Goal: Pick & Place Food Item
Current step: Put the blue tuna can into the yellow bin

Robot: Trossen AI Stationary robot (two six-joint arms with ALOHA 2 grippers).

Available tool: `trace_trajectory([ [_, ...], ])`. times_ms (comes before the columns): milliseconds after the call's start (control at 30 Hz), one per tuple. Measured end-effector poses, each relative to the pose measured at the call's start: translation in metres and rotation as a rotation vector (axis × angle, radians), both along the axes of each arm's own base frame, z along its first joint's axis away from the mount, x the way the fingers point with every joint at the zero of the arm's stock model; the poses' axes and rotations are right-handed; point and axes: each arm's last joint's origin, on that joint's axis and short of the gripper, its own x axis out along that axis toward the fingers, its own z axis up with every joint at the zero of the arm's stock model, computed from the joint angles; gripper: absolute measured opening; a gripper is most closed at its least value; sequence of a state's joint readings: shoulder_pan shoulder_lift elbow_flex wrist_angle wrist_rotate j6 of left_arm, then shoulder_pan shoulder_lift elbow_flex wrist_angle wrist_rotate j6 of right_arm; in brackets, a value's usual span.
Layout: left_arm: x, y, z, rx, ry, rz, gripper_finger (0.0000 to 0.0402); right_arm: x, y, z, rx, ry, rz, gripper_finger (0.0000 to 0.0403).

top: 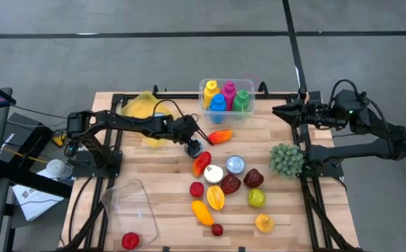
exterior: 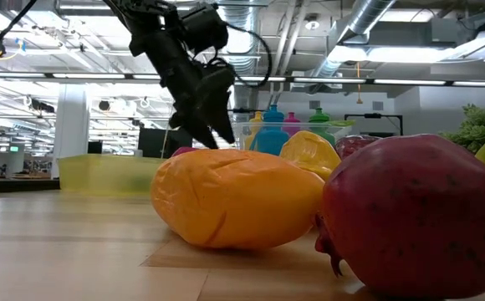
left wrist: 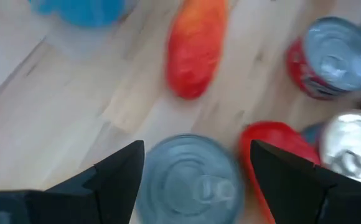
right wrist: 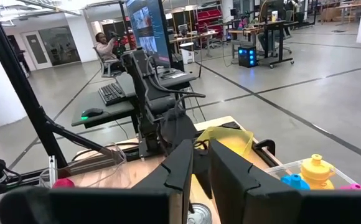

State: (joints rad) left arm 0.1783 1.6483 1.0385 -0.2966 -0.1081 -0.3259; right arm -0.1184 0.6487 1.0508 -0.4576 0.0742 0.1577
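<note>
A silver-topped can (left wrist: 190, 180) sits below the open fingers of my left gripper (top: 194, 148), near the middle of the table. Beside it lie a red pepper (left wrist: 274, 140) and a red-orange fruit (top: 220, 136). More toy foods and two further cans (top: 235, 164) cluster toward the near right. In the low view my left gripper (exterior: 213, 134) points down behind an orange fruit (exterior: 234, 196), which hides the can. My right gripper (top: 276, 110) is shut on nothing, raised and level at the far right. My left gripper is open above the can, its two fingers not yet down beside the can's wall (left wrist: 144, 186). The fingers slant down from the table's left. The can stays upright, lid up, on the table.
A clear bin of coloured bottles (top: 227, 96) stands at the far middle, with a yellow bag (top: 143, 108) to its left. A clear container (top: 129, 203) lies near left beside a red fruit (top: 129, 241). A green plant (top: 287, 159) sits at the right.
</note>
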Motion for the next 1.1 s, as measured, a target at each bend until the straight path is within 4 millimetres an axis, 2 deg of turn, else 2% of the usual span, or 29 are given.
trace_trajectory([
  [200, -0.005, 0.001, 0.032, 0.094, -0.074, 0.023, 0.0281, 0.0, 0.0, 0.0, 0.0, -0.001, 0.002, 0.0049],
  [300, -0.01, 0.003, 0.033, 0.13, -0.035, 0.049, 0.027, 0.0, 0.0, 0.0, 0.001, -0.001, 0.003, 0.0049],
  [533, -0.011, 0.013, 0.01, 0.08, 0.078, 0.137, 0.0244, 0.0, 0.001, 0.0, 0.002, 0.0, 0.008, 0.0049],
  [867, 0.002, 0.015, -0.03, 0.047, 0.171, 0.146, 0.0257, 0.0, 0.001, -0.001, 0.043, -0.002, 0.013, 0.0049],
  [1100, 0.012, 0.013, -0.051, -0.051, 0.181, 0.079, 0.0249, 0.0, 0.004, -0.001, 0.047, 0.006, 0.037, 0.0049],
])
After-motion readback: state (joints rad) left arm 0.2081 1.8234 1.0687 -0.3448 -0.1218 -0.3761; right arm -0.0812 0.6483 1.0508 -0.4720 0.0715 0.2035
